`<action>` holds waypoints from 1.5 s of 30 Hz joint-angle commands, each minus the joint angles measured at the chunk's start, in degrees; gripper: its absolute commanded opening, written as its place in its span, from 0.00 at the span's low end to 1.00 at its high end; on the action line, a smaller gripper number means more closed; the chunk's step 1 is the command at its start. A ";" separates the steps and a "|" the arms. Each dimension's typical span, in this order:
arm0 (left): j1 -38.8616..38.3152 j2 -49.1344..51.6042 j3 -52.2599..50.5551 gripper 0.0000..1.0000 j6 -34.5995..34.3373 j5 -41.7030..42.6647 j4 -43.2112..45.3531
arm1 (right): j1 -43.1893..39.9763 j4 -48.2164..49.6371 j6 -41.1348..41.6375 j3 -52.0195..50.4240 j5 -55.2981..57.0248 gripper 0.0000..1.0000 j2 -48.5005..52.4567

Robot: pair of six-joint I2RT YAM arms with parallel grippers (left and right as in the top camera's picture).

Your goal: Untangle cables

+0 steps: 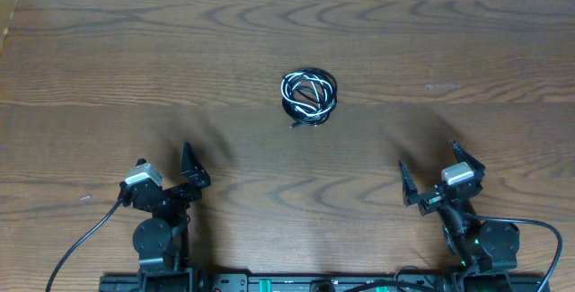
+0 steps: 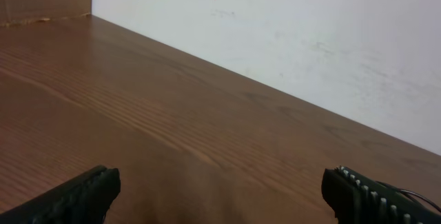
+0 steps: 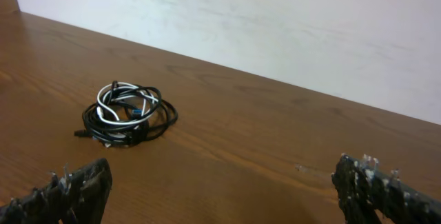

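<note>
The cables lie in one small coiled bundle on the wooden table, black cords looped together with a white one, a short plug end sticking out at its lower left. In the right wrist view the cables sit ahead and to the left. My left gripper stands open near the front left, well short of the bundle, and my left gripper has only bare wood between its fingers. My right gripper stands open at the front right, and my right gripper is also empty.
A white wall runs along the table's far edge. A wooden side panel stands at the far left corner. The arm bases and their thick black wires line the front edge.
</note>
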 commanded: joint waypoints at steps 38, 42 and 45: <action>0.28 -0.33 -0.68 1.00 0.50 -1.62 -2.75 | 0.35 -0.26 -0.85 -0.13 1.16 0.99 -0.31; 0.28 -0.33 -0.66 1.00 0.55 -1.66 -2.71 | 0.35 -0.22 -0.85 -0.13 1.11 0.99 -0.31; 0.28 -0.20 0.04 1.00 0.57 -1.64 -2.82 | 0.35 0.15 -0.79 -0.11 1.07 0.99 -0.31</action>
